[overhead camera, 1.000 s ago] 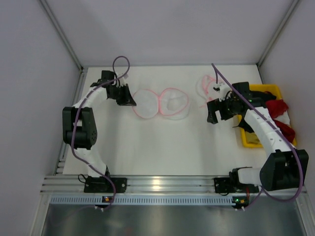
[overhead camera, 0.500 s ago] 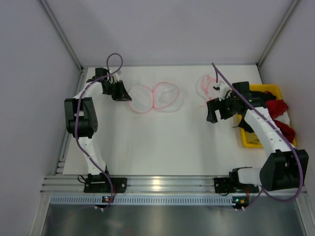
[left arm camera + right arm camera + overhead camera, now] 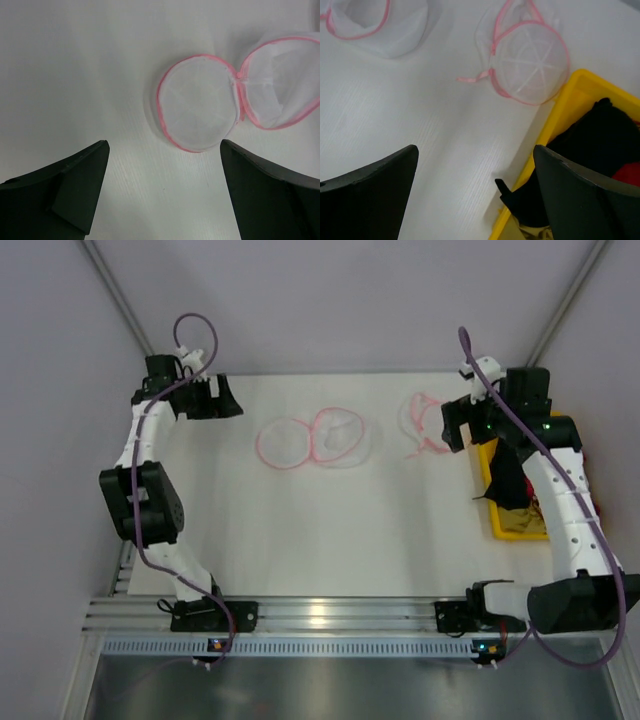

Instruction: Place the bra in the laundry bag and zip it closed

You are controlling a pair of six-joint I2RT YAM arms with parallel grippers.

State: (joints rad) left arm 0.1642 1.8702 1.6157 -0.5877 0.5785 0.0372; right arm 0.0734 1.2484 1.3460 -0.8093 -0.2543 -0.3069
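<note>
White surface (image 3: 300,530) fills our view, and the laundry bag (image 3: 340,438) lies unzipped on it, its two halves spread side by side near the middle of the far edge. We see the bra (image 3: 507,480) heaped in a yellow bin (image 3: 505,532) at the right edge. Left jaws and right jaws both gape wide, holding nothing.

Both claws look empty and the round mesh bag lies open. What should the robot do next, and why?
Probably lower the right claw onto the black bra in the yellow bin. That claw is open and hovers beside the bin, while the laundry bag lies unzipped with no bra in it yet.
</note>
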